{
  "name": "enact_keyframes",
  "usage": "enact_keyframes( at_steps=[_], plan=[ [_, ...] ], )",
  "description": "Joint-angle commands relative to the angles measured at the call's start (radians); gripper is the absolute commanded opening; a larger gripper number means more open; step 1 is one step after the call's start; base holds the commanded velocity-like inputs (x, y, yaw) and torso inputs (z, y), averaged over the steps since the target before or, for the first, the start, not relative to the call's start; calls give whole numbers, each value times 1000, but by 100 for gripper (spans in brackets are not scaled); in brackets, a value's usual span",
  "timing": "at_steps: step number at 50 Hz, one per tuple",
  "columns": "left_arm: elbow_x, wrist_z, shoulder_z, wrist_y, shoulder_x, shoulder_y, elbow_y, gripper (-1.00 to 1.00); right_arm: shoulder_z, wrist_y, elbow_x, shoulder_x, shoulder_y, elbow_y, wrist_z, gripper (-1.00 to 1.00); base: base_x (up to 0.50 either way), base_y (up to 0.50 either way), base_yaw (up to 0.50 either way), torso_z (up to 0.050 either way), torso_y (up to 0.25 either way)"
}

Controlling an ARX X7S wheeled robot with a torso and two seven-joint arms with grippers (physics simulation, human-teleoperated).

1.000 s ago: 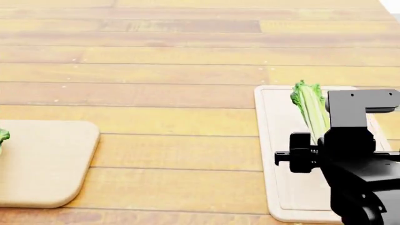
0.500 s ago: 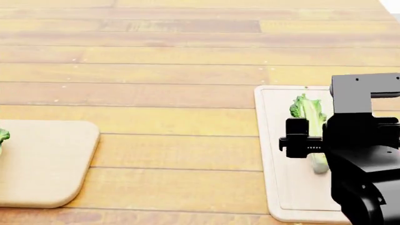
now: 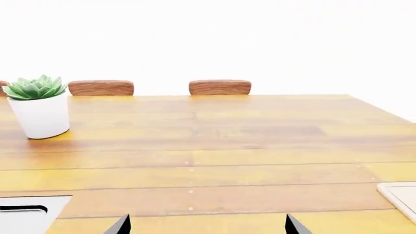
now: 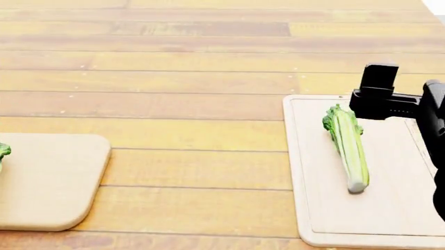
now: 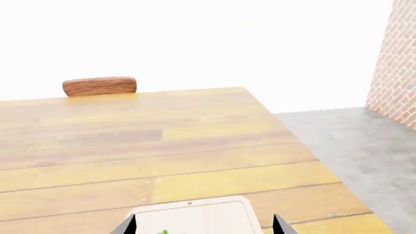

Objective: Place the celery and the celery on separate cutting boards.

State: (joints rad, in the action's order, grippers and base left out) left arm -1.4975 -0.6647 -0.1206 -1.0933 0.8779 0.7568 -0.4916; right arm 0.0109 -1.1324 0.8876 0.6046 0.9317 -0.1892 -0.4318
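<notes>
Head view: our right claw [image 4: 379,99] has let go & lifted off, open; celery [image 4: 347,147] now lies on grooved board [image 4: 313,198]. Left claw [image 3: 206,226] open. 2nd celery [image 4: 3,151] on plain board [image 4: 56,182] — task looks done.

1. No readable txt, labels, brands, nos. or signs in any view.
2. Cutting board [image 4: 389,219], celery [image 4: 349,151], table [image 4: 195,78], plant pot [image 3: 42,116]: all unmarked.
</notes>
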Motion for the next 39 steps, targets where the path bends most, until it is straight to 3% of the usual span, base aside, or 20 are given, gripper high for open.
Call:
enact_keyframes(
  at_steps=[1, 10, 31, 39],
  plan=[
    [-191, -156, 101, -92, 44, 297, 34, 100, 63, -116, 119, 45, 105, -88, -31, 100, 0, 0, 0, 0, 0],
    [-306, -239, 222, -150, 22, 574, 135, 100, 16, -115, 109, 57, 189, -69, 1, 100, 0, 0, 0, 0, 0],
    [-433, -339, 352, -206, 2, 864, 287, 100, -71, 27, 19, 75, 208, -68, 104, 100, 0, 0, 0, 0, 0],
    [-440, -353, 380, -217, -5, 910, 301, 100, -107, 62, -20, 93, 207, -80, 128, 100, 0, 0, 0, 0, 0]
  ],
)
